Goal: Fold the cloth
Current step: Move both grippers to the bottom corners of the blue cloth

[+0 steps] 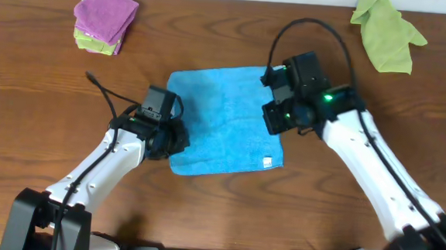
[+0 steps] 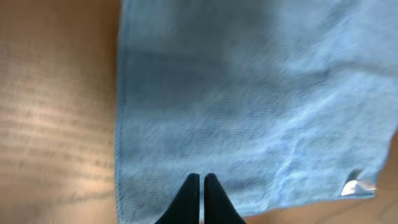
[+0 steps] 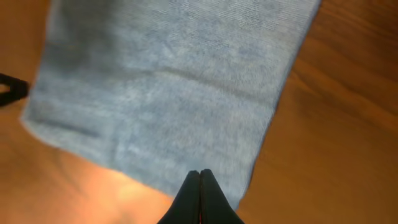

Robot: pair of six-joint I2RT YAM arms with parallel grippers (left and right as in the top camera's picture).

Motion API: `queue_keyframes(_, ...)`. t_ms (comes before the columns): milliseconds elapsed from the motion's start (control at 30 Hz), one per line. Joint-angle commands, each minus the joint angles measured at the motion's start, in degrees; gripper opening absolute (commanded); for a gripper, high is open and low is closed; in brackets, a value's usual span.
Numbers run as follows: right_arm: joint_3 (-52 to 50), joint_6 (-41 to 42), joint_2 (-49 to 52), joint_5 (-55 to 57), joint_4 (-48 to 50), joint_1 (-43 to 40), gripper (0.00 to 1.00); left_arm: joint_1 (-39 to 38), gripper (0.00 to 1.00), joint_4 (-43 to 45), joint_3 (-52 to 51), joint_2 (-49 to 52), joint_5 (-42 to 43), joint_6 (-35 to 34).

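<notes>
The sky-blue cloth (image 1: 223, 117) lies flat on the wooden table, with its white tag (image 1: 267, 162) near the front right corner. My left gripper (image 1: 177, 138) is at the cloth's left front edge; in the left wrist view its fingers (image 2: 201, 178) are shut and empty just over the cloth (image 2: 249, 93), with the tag (image 2: 357, 186) at the right. My right gripper (image 1: 274, 116) is at the cloth's right edge; in the right wrist view its fingers (image 3: 199, 173) are shut and empty over the cloth (image 3: 168, 81).
A folded purple cloth (image 1: 106, 11) lies on a green one (image 1: 91, 44) at the back left. A light green cloth (image 1: 384, 30) lies crumpled at the back right. Bare wood (image 1: 37, 114) surrounds the blue cloth.
</notes>
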Motion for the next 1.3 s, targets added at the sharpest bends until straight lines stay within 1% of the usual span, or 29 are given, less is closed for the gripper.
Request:
queue_keyframes(0,-0.3,2.6,-4.6,-2.2,-2.7,-3.4,0.04,-0.1,0.06,-2.2,0.2,-1.0,0.6,-1.7)
queue_keyframes(33,-1.2,2.8,-5.9,-2.9,-4.1,-5.0,0.12,-0.1,0.06,-3.2,0.2,-1.9,0.7,-1.6)
queue_keyframes(67,-2.7,2.8,-7.2,-4.2,-4.9,-6.8,0.17,-0.1,0.06,-4.1,0.2,-3.3,0.7,-1.5)
queue_keyframes(133,-6.0,2.7,-9.3,-8.0,-5.1,-9.7,0.19,-0.1,0.16,-4.7,0.2,-6.4,1.0,-1.2)
queue_keyframes(233,-11.8,2.6,-12.0,-14.3,-3.8,-13.4,0.29,0.0,0.41,-6.0,0.2,-11.1,1.0,-1.2)
queue_keyframes(267,-13.8,2.6,-12.8,-16.6,-2.9,-14.3,0.34,0.0,0.61,-7.1,0.1,-12.4,1.0,-1.2)
queue_keyframes(300,-15.8,2.6,-13.4,-18.8,-1.9,-14.9,0.39,0.0,0.69,-8.5,0.0,-13.4,1.0,-1.2)
queue_keyframes(400,-19.8,2.7,-13.8,-21.9,-0.2,-15.3,0.41,0.4,0.68,-9.7,-2.5,-15.2,2.4,-2.4)
queue_keyframes(500,-22.8,3.1,-13.8,-22.1,0.0,-15.3,0.4,0.4,0.67,-5.1,-8.2,-15.9,6.2,-4.3)
queue_keyframes(567,-24.4,3.1,-13.8,-22.1,0.3,-15.5,0.4,0.5,0.64,-2.6,-11.5,-16.0,7.6,-5.8)
queue_keyframes(600,-25.0,3.0,-13.8,-22.0,0.5,-15.7,0.4,0.6,0.64,-0.6,-13.3,-16.0,9.3,-5.8)
queue_keyframes(667,-26.3,3.1,-13.8,-21.2,1.4,-15.8,0.4,0.6,0.63,1.7,-15.3,-16.0,10.0,-6.0)
queue_keyframes(767,-27.9,3.1,-13.8,-19.5,2.6,-15.8,0.41,0.6,0.6,1.5,-16.1,-16.0,7.6,-5.9)
queue_keyframes(833,-28.8,3.1,-13.8,-17.9,3.9,-15.8,0.41,0.6,0.6,1.4,-16.3,-16.0,6.9,-5.7)
queue_keyframes(1033,-30.6,5.7,-13.6,-13.8,8.2,-15.7,0.41,0.6,0.6,1.6,-16.3,-15.8,0.2,-5.6)
queue_keyframes(1267,-32.5,7.2,-11.3,-11.9,12.2,-12.5,0.38,0.6,0.6,4.8,-16.3,-14.6,-0.8,-5.9)
